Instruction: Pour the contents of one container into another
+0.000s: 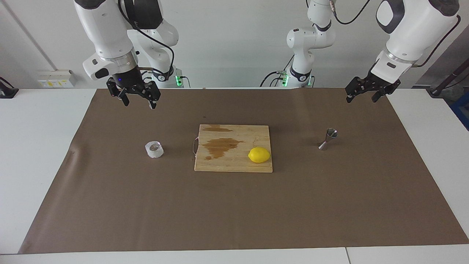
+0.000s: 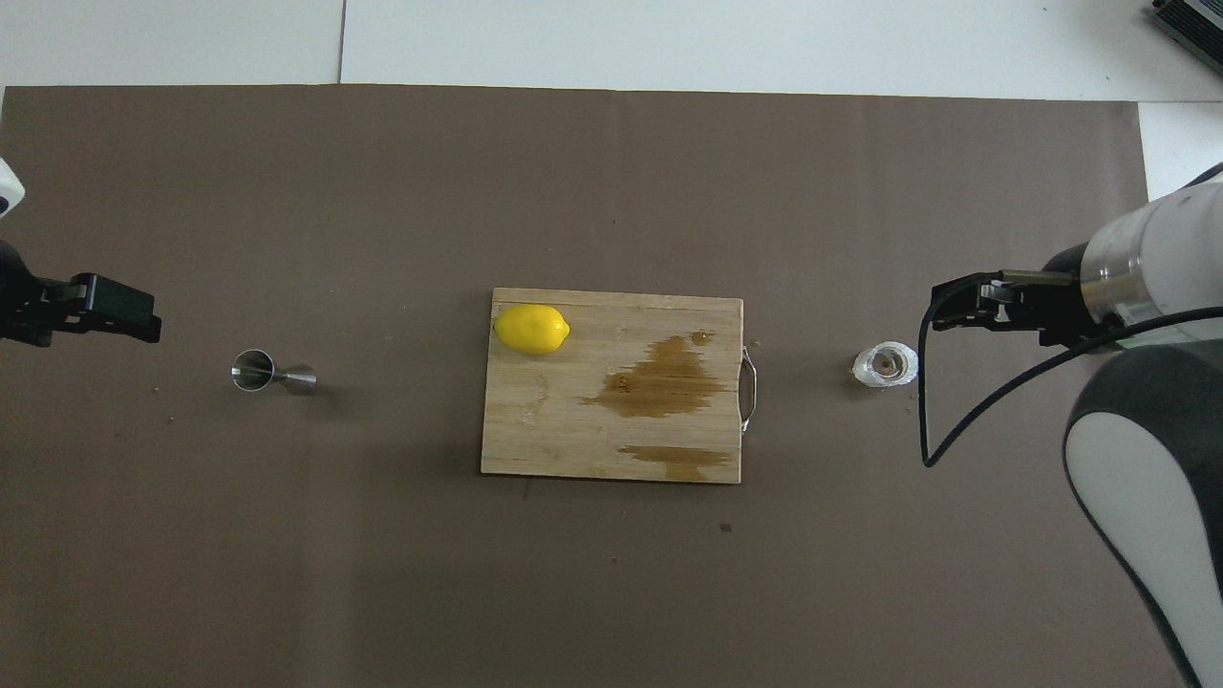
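brown mat (image 1: 234, 212) covers most of the desk (image 1: 33, 146), wide bare stretch on the side away from the robots. right hand (image 1: 136, 100) open, empty, up over the mat's robot-side edge, apart from the white cup (image 1: 154, 149) standing toward the right arm's end, brownish inside. left hand (image 1: 362, 96) open, empty, raised over the mat near the steel jigger (image 1: 328, 139), upright. cutting board (image 1: 234, 167) between them, stained, lemon (image 1: 259, 154) on it.
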Robot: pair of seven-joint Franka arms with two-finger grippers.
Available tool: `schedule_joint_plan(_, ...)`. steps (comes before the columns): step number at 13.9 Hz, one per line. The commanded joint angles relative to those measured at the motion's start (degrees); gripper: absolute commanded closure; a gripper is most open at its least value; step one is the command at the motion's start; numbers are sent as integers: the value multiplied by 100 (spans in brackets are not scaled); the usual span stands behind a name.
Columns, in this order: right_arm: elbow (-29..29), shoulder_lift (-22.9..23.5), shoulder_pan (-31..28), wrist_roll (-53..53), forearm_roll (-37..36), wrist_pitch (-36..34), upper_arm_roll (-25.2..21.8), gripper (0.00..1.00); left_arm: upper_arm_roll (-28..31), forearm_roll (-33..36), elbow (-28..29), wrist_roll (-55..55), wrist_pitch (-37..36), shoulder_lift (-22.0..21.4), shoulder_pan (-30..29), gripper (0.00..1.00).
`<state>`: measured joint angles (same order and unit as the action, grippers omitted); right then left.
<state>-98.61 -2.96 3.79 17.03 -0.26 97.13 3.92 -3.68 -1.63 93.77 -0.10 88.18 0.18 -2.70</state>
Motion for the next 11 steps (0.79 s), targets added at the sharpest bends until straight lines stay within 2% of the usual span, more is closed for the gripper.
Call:
schedule_joint_plan(1, 26, -38, -98, -148, 185, -80, 21, 0, -19, -354, 185, -147, 50, 305, -309, 0)
schedule_joint_plan(4, 26, -38, -98, -147, 185, -80, 30, 0, -19, -872, 422, -674, -152, 517, -591, 0)
schedule_joint_plan(7, 26, -38, -98, -147, 185, -72, 30, 0, -19, -1023, 704, -780, -205, 527, -697, 0)
schedule_joint_plan(11, 26, -38, -98, -156, 185, -72, 21, 0, -1, -1120, 704, -816, -565, 553, -706, 0)
